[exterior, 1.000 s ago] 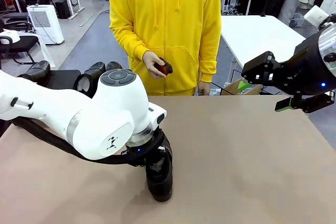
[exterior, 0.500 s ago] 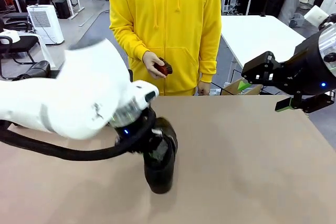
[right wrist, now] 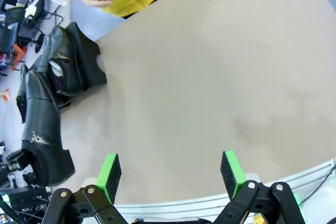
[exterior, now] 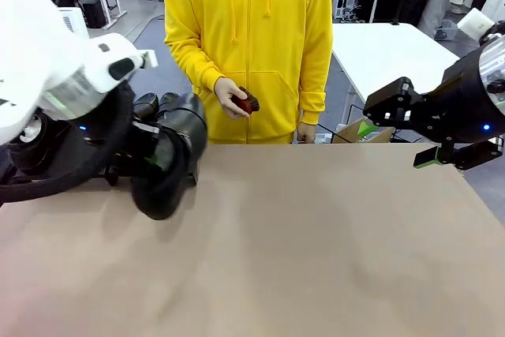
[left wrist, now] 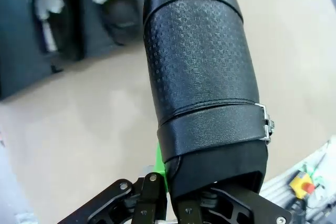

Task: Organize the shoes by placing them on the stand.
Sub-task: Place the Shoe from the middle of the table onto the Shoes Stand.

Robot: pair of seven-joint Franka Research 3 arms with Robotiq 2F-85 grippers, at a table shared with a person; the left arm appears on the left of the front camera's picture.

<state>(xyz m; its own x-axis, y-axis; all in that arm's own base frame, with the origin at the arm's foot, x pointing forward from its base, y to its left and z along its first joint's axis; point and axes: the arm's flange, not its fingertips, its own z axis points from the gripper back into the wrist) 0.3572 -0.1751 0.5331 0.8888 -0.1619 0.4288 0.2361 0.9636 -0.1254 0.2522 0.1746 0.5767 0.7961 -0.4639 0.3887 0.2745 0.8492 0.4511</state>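
Lifted off the bench (exterior: 316,242) since a moment ago, a black shoe (exterior: 170,167) is now carried leftward toward the stand (left wrist: 21,51), clamped heel-end in the closed left pincer (left wrist: 168,192); the right pincer (right wrist: 170,174) is held wide open, empty.

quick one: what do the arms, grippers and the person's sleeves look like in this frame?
Left arm: glossy white shell, black cable loop, small blue light. Right arm: white link, black wrist housing, blue light. Right gripper and left gripper: black linkage, bright green pads. Person's sleeve: yellow hoodie, ribbed cuff.
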